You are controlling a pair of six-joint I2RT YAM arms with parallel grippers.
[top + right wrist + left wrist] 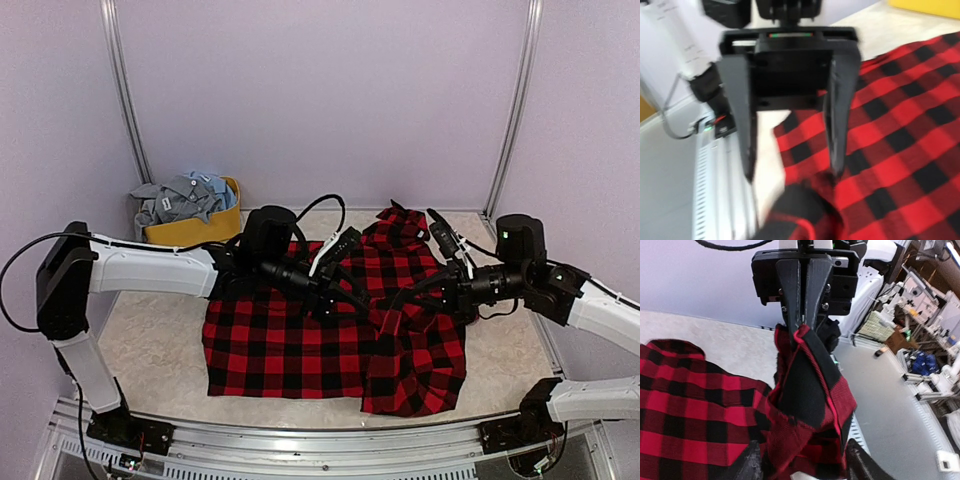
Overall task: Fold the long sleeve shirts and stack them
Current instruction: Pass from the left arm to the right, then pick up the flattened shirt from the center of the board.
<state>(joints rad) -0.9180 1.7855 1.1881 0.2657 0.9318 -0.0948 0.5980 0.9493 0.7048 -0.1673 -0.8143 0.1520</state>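
The red-and-black check flannel shirt (290, 345) lies spread on the table, its right side bunched. My two grippers meet tip to tip over its middle. My right gripper (400, 298) is shut on a raised fold of the flannel; the left wrist view shows its closed fingers (800, 327) pinching the fold (810, 385). My left gripper (352, 297) is open, its fingers (752, 460) wide apart on either side of the hanging fold. The right wrist view shows it open too (792, 172). My right gripper's own fingers are hidden by cloth there.
A yellow oval tub (195, 230) at the back left holds grey and pale blue shirts (180, 198); its edge shows in the right wrist view (925, 7). A metal rail (320, 440) runs along the near table edge. Purple walls enclose the table.
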